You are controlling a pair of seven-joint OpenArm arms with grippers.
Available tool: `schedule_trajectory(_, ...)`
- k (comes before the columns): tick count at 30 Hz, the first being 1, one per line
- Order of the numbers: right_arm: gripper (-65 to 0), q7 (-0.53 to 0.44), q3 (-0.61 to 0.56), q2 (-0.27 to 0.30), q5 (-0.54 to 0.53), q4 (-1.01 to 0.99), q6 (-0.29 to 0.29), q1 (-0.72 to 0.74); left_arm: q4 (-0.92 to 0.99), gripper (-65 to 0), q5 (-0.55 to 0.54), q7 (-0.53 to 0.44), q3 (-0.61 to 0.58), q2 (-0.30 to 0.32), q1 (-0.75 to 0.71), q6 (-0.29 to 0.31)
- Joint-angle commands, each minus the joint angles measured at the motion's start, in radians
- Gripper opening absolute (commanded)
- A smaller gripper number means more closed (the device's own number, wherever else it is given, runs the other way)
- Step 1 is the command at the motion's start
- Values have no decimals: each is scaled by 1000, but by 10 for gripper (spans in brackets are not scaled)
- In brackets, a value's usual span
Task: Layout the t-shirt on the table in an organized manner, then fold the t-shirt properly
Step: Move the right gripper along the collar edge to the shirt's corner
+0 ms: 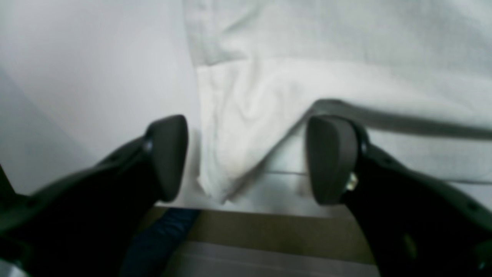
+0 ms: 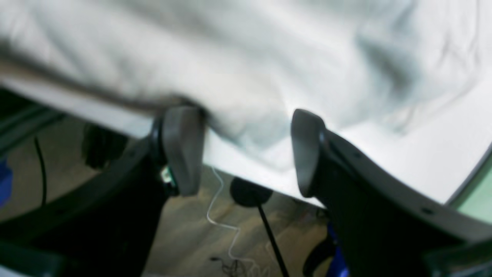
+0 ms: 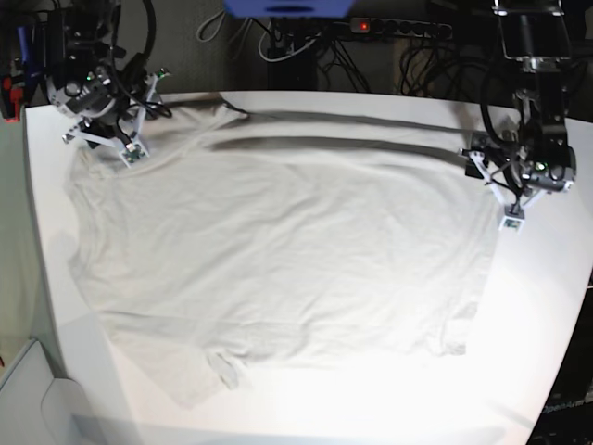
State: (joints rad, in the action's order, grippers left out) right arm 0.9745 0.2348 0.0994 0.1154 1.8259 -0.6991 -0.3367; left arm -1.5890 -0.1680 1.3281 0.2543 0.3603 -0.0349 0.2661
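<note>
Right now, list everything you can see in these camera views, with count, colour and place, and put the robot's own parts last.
t-shirt: one, pale grey-beige, spread flat over most of the table, a fold along its far edge.
table: one, white and glossy, under the shirt.
power strip: one, black with a red light, behind the table's far edge.
cables: several, dark, tangled behind the table.
blue object: one, at the top edge of the base view; unclear what it is.
left gripper: one, black, jaws open astride a corner of the shirt at the table edge, base view right.
right gripper: one, black, jaws open at the shirt's edge, base view left.
</note>
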Motion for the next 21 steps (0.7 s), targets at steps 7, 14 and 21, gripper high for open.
schedule_trajectory(7,-493,16,-5,-8,14,-7,1,-11,-15,-178,3,-5,7,16,17,-1)
schedule_trajectory(14,-650,19,2,-11,17,64,1,-52,-21,-179,3,-5,7,16,17,-1)
schedule_trajectory(21,-650,21,1,-11,16,193,1,-132,-21,-179,3,-3,7,16,17,-1)
